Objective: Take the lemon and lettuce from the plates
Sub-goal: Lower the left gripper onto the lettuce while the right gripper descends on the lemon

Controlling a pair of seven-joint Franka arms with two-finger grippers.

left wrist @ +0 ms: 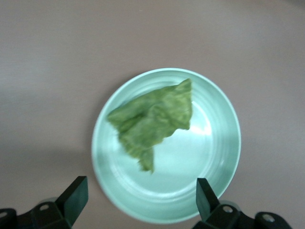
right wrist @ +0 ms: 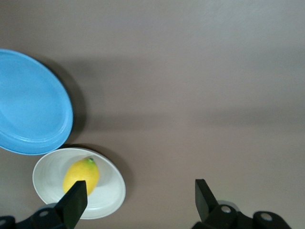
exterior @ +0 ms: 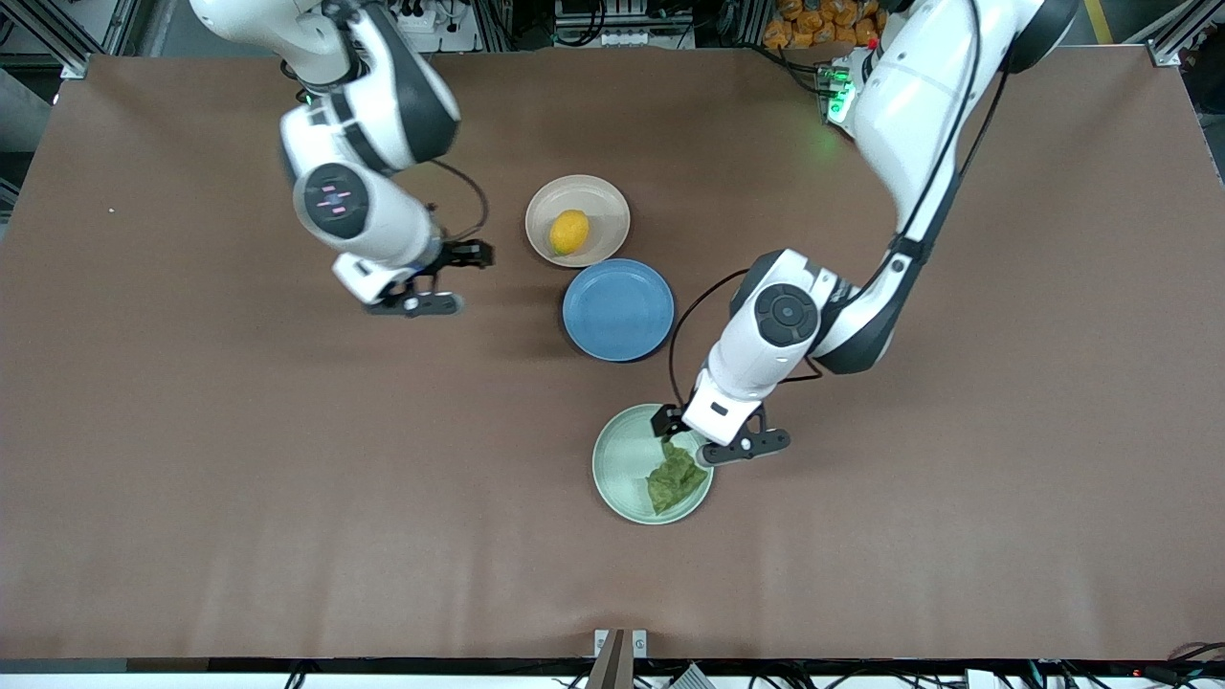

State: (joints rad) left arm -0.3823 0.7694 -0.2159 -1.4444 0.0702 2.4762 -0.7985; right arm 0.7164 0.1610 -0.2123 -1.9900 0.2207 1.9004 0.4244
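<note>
The yellow lemon (exterior: 569,232) lies on the beige-pink plate (exterior: 605,205); it also shows in the right wrist view (right wrist: 82,175) on that plate (right wrist: 112,191). My right gripper (exterior: 457,279) is open and empty over bare table beside that plate, toward the right arm's end; its own view shows it open too (right wrist: 140,198). The green lettuce (exterior: 675,478) lies in the mint green plate (exterior: 617,464). My left gripper (exterior: 710,435) is open and empty over that plate's rim. The left wrist view shows the lettuce (left wrist: 155,121), the plate (left wrist: 219,162) and the open gripper (left wrist: 142,195).
An empty blue plate (exterior: 618,309) lies between the two plates, touching the beige-pink one; it also shows in the right wrist view (right wrist: 28,114). The brown table (exterior: 239,478) spreads wide around them.
</note>
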